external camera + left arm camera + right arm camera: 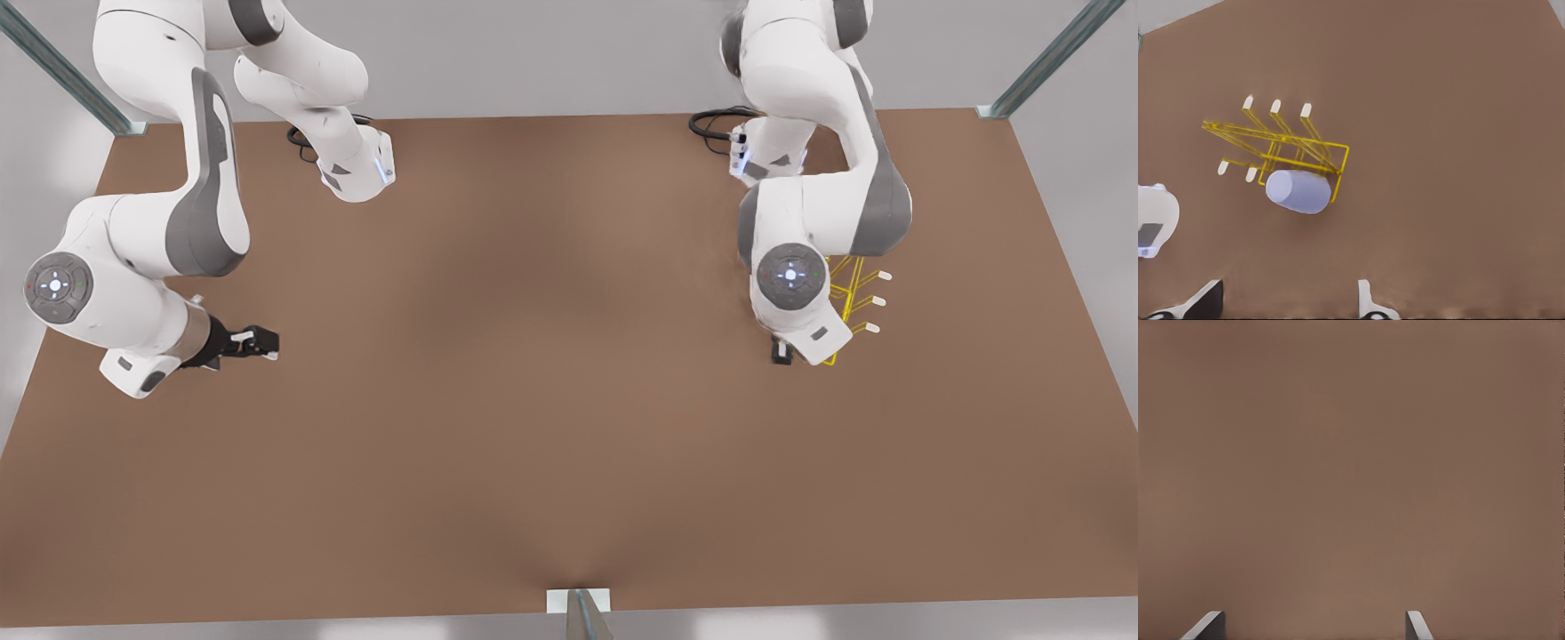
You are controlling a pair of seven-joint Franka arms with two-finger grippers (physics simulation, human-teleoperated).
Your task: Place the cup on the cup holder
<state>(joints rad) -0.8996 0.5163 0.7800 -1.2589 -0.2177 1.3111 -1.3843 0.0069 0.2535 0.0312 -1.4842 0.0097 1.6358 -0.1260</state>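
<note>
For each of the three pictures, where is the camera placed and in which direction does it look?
Front view: high over the table, looking down; both arms show, the right gripper at its left, the left gripper by the cup holder.
Left wrist view: on the left arm, looking down at the cup standing upside down beside the holder; its open fingertips show.
Right wrist view: on the waiting right arm, facing bare table; open fingertips show.
Shared: holder, in front and left wrist views.

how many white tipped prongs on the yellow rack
5 in the left wrist view: three along one side of the cup holder, at; two opposite, at. The cup may hide more.
</note>
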